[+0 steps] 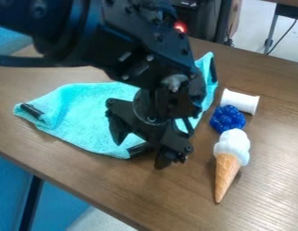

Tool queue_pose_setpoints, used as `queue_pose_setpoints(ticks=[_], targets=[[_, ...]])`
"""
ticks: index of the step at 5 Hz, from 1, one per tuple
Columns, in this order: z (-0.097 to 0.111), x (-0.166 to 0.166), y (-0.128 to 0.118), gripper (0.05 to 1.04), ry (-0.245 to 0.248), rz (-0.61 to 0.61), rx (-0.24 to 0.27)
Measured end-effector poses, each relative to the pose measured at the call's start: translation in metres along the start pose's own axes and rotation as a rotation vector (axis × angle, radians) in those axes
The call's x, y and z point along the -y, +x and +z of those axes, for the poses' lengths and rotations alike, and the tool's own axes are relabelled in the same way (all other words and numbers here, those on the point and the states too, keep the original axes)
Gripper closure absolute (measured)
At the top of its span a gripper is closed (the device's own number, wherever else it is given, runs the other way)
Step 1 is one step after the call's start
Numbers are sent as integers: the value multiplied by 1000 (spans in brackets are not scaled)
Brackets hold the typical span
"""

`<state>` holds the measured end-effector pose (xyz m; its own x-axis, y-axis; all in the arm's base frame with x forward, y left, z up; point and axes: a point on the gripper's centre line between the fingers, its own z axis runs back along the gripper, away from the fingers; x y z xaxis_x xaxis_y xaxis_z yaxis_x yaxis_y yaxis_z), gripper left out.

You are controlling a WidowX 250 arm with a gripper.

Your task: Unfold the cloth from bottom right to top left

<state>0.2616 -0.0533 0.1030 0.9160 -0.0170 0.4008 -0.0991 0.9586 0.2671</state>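
The turquoise cloth (85,119) lies on the wooden table, with dark pieces at its left, front and upper right corners. My gripper (140,153) hangs over the cloth's front right part, its fingers apart. One fingertip is above the cloth and the other is just to the right of its front corner. The dark piece (140,149) at that corner shows between the fingers. The arm and gripper hide the cloth's middle and much of its right side.
To the right of the cloth stand a white cylinder (239,101), a bumpy blue object (227,118) and a toy ice cream cone (227,169) in a row. The table's front edge (67,186) runs diagonally below the cloth.
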Motion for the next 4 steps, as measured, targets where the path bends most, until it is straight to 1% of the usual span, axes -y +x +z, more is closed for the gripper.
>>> queue_pose_setpoints(ticks=[1, 2, 3, 4], targets=[[-4, -2, 3, 83, 7, 11, -11], [-11, 0, 2, 127, 18, 3, -25], [-13, 2, 2, 409, 18, 12, -29], [-13, 2, 2, 721, 19, 19, -26]])
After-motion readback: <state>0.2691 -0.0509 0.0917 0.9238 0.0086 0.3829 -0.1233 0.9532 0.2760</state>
